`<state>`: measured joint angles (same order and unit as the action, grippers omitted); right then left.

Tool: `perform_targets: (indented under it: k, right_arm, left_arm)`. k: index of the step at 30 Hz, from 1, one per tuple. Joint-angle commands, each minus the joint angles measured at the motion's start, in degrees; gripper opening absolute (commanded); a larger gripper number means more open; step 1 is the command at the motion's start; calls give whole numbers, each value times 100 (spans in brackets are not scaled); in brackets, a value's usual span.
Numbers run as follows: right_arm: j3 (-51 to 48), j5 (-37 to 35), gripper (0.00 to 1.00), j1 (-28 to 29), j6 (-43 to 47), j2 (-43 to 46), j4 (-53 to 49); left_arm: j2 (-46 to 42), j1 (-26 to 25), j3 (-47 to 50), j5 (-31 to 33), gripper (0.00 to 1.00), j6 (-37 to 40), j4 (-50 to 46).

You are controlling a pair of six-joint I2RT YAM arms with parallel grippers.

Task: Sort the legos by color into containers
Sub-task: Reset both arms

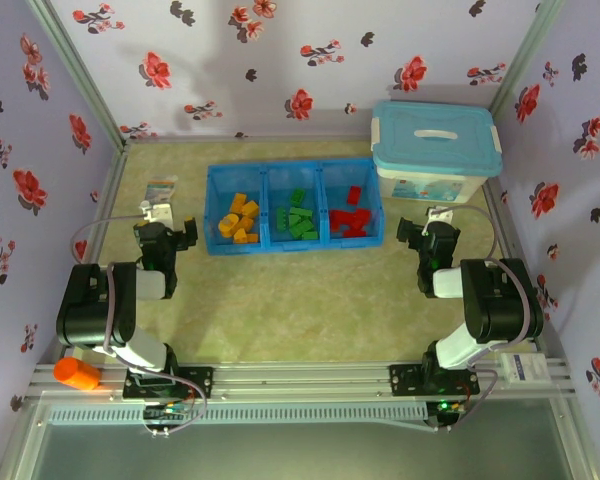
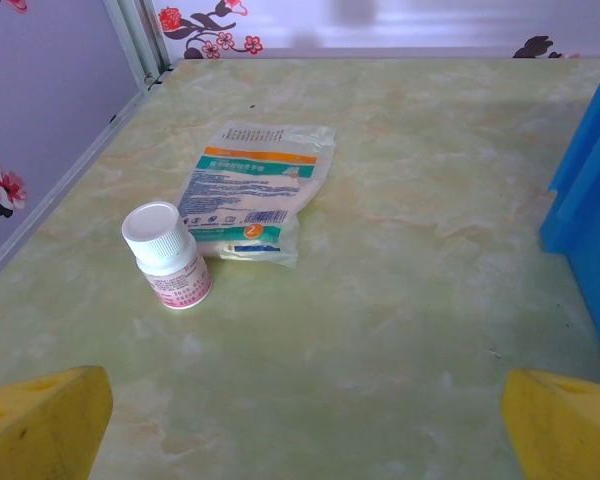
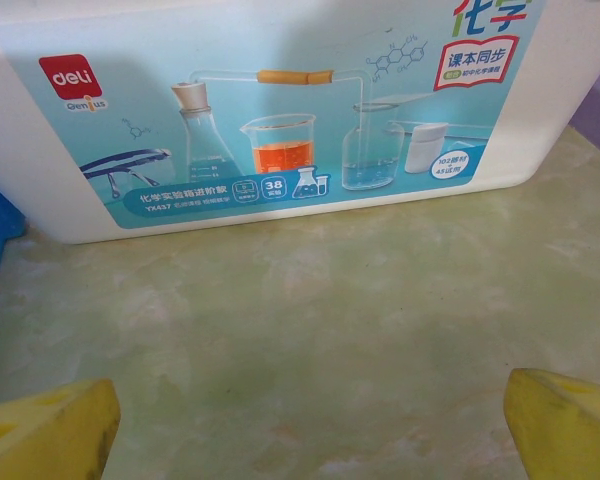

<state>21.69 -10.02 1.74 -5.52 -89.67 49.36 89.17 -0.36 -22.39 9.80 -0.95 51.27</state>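
The containers are three joined compartments of a blue tray (image 1: 292, 249) at mid-table. Yellow-orange legos (image 1: 238, 218) lie in the left compartment, green legos (image 1: 299, 218) in the middle one, red legos (image 1: 351, 216) in the right one. My left gripper (image 1: 165, 230) hovers above the table, left of the tray, open with nothing between its yellow fingertips (image 2: 42, 420). In the left wrist view the left gripper (image 2: 305, 440) faces a small bottle and a flat packet on the table, the tray's wall (image 2: 592, 180) at right. My right gripper (image 1: 427, 232) (image 3: 305, 435) stands open and empty, right of the tray.
A white storage box with a light-blue lid (image 1: 435, 148) (image 3: 280, 110) stands just beyond the right gripper. A small white-capped bottle (image 2: 168, 255) and a flat plastic packet (image 2: 255, 185) lie ahead of the left gripper. Floral walls close in the table.
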Motion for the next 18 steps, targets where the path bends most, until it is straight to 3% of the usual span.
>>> perform_targets:
  k: [1, 18]
  right_arm:
    - [90, 73, 99, -42, 80, 37, 47]
    - [99, 76, 99, -42, 76, 39, 47]
  left_arm:
    - [-65, 1, -2, -65, 100, -30, -3]
    - [-66, 36, -11, -136, 100, -50, -30]
